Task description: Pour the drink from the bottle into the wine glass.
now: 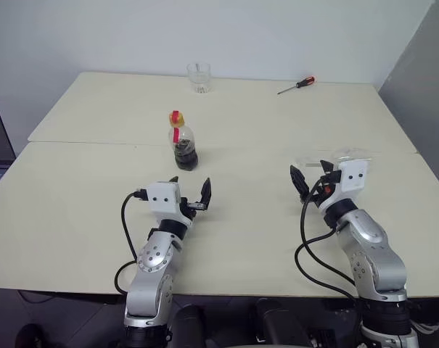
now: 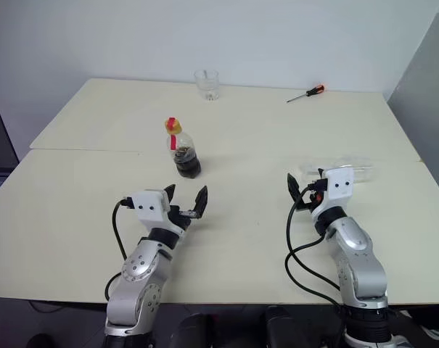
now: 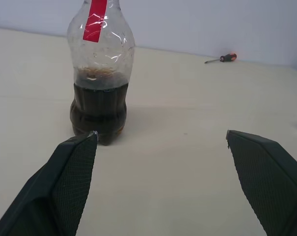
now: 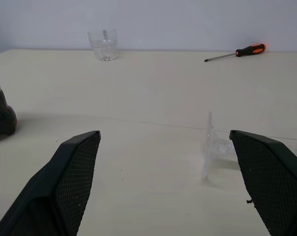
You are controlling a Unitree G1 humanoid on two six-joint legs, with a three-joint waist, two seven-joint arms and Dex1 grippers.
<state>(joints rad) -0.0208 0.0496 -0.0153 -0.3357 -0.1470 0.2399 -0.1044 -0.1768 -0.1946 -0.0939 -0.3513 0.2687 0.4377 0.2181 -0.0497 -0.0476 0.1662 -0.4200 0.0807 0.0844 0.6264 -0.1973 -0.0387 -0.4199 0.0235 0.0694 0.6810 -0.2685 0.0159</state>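
Two grippers hover low over the table (image 1: 74, 217), both with fingers spread and holding nothing. Left gripper (image 1: 190, 194) sits just short of the bottle (image 1: 183, 141), which stands upright mid-table, cap on, drink (image 3: 99, 110) filling its lower part. Right gripper (image 2: 306, 187) points at the glass (image 4: 212, 145), which lies on its side with its foot to the left; the bowl is largely hidden behind the gripper and hard to make out. Tumbler (image 1: 199, 77) and screwdriver (image 1: 297, 85) lie at the far edge.
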